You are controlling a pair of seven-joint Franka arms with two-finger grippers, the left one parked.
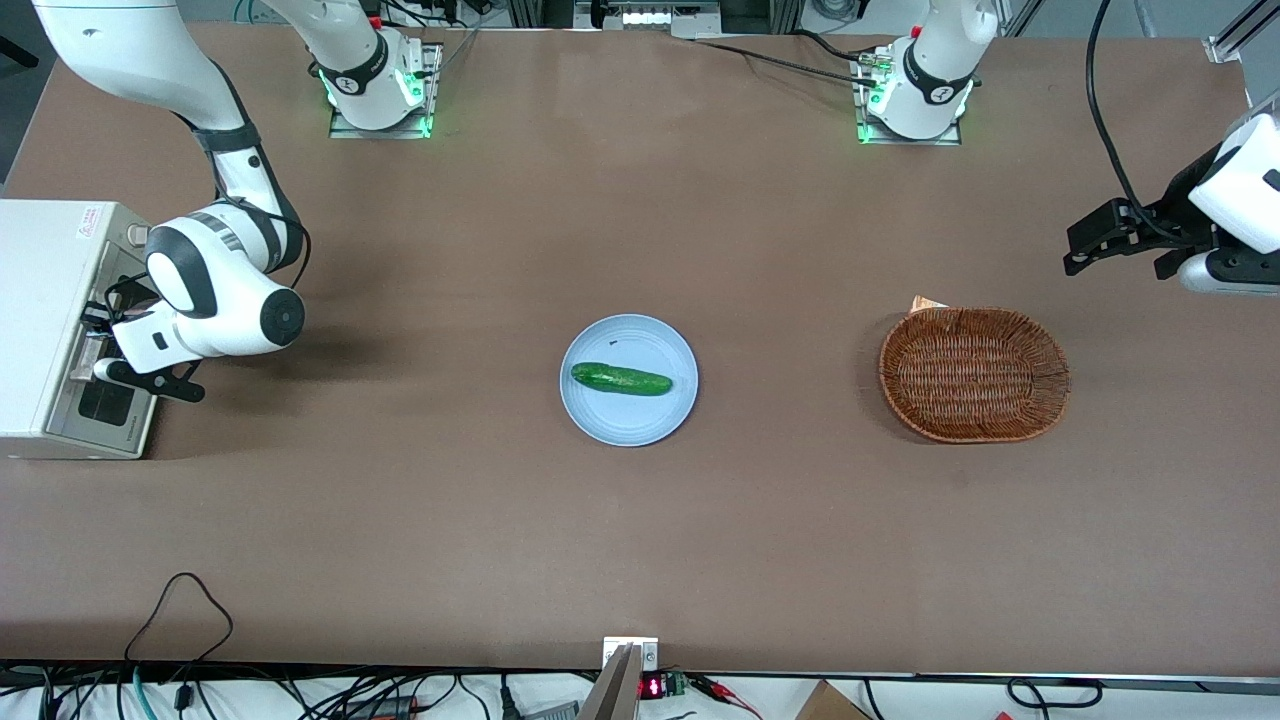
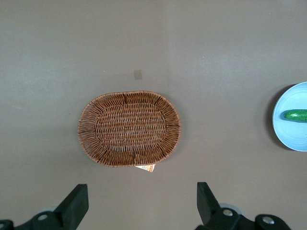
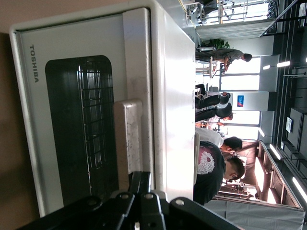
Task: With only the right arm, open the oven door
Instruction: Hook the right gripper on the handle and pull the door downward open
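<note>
The white toaster oven point(image 1: 45, 300) stands at the working arm's end of the table. Its silver-grey oven door point(image 1: 110, 420) with dark glass window point(image 3: 79, 129) and silver bar handle point(image 3: 128, 139) looks closed against the oven body. The right arm point(image 1: 215, 290) reaches down in front of the door. Its black gripper point(image 1: 97, 350) is at the handle, with the two fingers pressed together, shut, and the fingertips point(image 3: 144, 179) at the handle's end. I cannot tell whether they touch the bar. The wire rack shows through the glass.
A light blue plate point(image 1: 640, 420) holding a green cucumber point(image 1: 621, 379) sits mid-table. A brown wicker basket point(image 1: 974, 374) lies toward the parked arm's end and also shows in the left wrist view point(image 2: 129, 128). A black cable point(image 1: 180, 600) loops near the table's front edge.
</note>
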